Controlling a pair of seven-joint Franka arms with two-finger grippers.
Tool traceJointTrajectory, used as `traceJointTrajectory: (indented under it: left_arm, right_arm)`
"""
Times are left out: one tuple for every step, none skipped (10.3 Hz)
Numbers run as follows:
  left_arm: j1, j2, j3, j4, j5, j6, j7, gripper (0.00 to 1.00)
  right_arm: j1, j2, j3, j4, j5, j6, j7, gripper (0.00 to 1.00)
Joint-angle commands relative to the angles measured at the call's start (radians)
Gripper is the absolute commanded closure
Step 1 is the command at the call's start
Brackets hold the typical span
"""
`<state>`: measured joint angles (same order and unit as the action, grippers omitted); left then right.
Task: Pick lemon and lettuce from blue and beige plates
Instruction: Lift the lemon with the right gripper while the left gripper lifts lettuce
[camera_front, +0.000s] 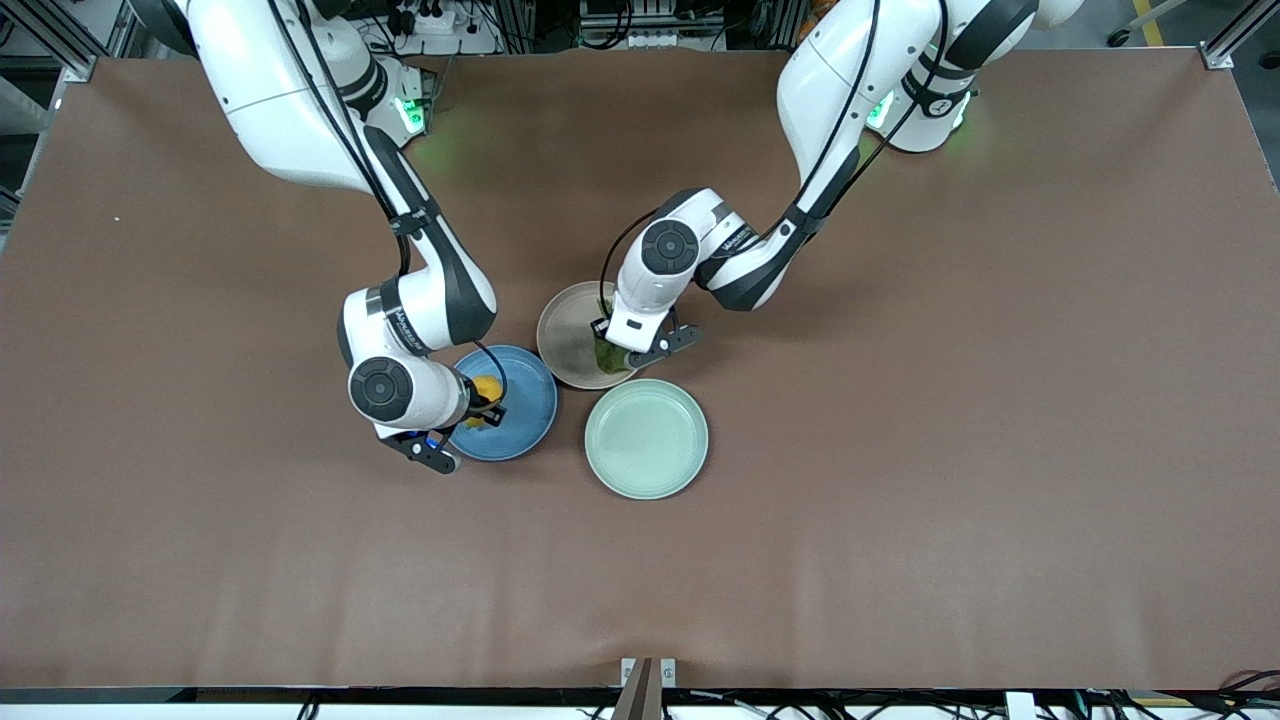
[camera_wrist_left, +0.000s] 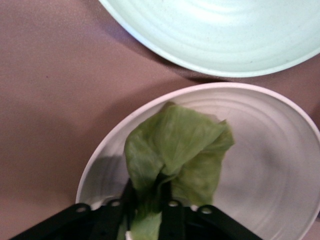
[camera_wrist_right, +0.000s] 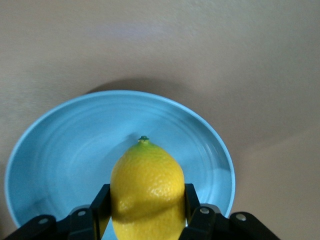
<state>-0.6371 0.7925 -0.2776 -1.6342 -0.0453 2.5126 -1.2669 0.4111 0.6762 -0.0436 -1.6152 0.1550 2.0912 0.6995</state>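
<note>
Right pincer (camera_wrist_right: 145, 212) is clenched on the lemon (camera_wrist_right: 147, 187) over the blue plate (camera_wrist_right: 60, 150), ready for lifting. Left pincer (camera_wrist_left: 147, 215) grasps the lettuce (camera_wrist_left: 175, 150) by its stem over the beige plate (camera_wrist_left: 270, 150), mid-counter.

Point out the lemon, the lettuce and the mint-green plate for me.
lemon (camera_wrist_right: 147, 192): right wrist view, middle of its dimpled skin, between the fingers.
lettuce (camera_wrist_left: 175, 147): left wrist view, middle of the folded leaf.
mint-green plate (camera_front: 646, 439): front view, bare centre of the plate.
</note>
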Motion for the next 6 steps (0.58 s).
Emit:
traceJointTrajectory:
  left_arm:
    - [0.005,0.008,-0.002,0.013,0.024,-0.011,0.014,1.00]
    - [0.007,0.007,-0.002,0.013,0.024,-0.026,0.014,1.00]
    - [0.008,0.002,0.000,0.016,0.024,-0.065,0.014,1.00]
    - [0.008,-0.009,0.001,0.017,0.030,-0.093,0.014,1.00]
    - [0.010,-0.021,0.001,0.017,0.057,-0.128,0.014,1.00]
    - [0.025,-0.044,0.001,0.022,0.073,-0.168,0.014,1.00]
  right_arm:
    - [-0.055,-0.049,0.002,0.040,0.018,-0.113,-0.144,0.99]
    - [-0.089,-0.070,0.002,0.066,0.018,-0.211,-0.206,1.00]
    - [-0.124,-0.096,-0.001,0.073,0.015,-0.258,-0.274,1.00]
    - [-0.156,-0.110,-0.004,0.071,0.008,-0.282,-0.343,1.00]
    - [-0.199,-0.110,-0.004,0.063,0.002,-0.284,-0.406,1.00]
    - [-0.237,-0.109,-0.005,0.058,-0.002,-0.286,-0.464,1.00]
